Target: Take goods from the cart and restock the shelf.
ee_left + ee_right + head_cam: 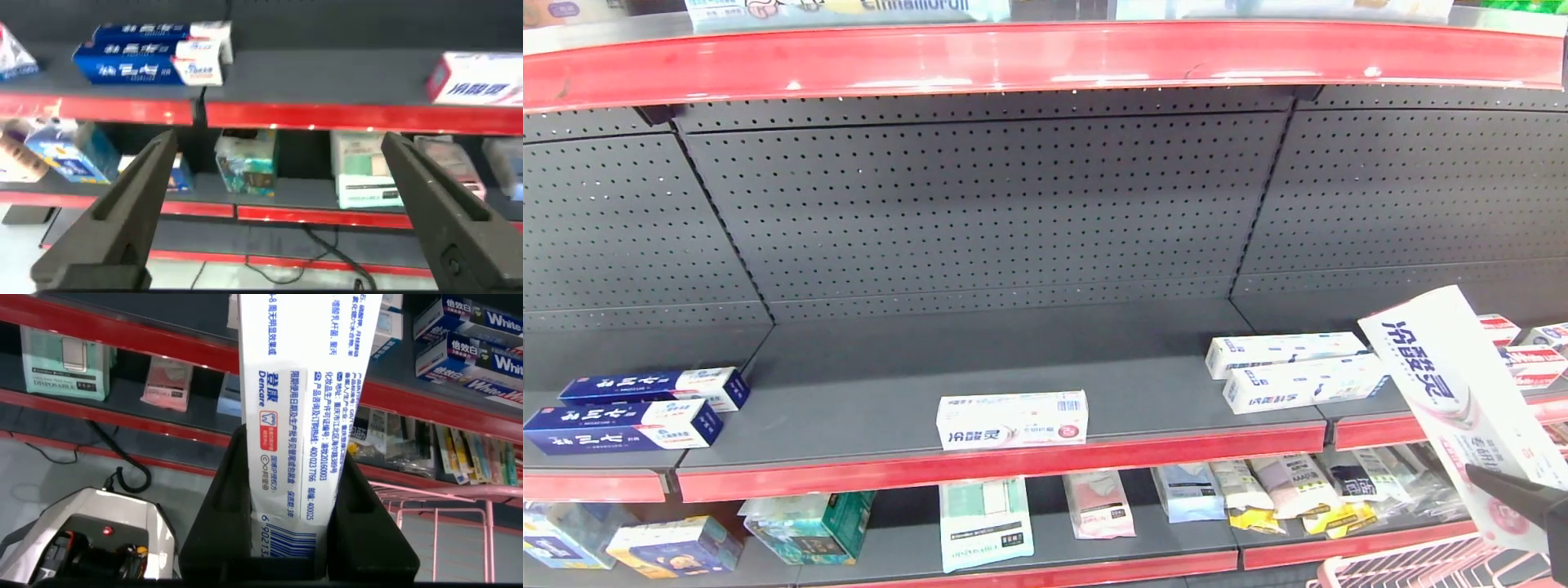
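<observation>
My right gripper (1531, 502) is shut on a long white toothpaste box (1462, 400), held tilted at the right, in front of the middle shelf's right end; in the right wrist view the box (302, 416) stands between the black fingers (225, 498). My left gripper (278, 212) is open with nothing in it, facing the shelf front. On the grey middle shelf (866, 392) lie a single white toothpaste box (1011, 419) at the front centre, two white boxes (1298, 369) at the right and two blue boxes (633, 408) at the left.
A pink wire cart (1429, 567) shows at the bottom right. The lower shelf (1094, 563) carries pouches and packets, with boxed goods (809, 527) at its left. More red-and-white boxes (1531, 351) lie on the far-right shelf section. A red-edged upper shelf (1045, 57) overhangs.
</observation>
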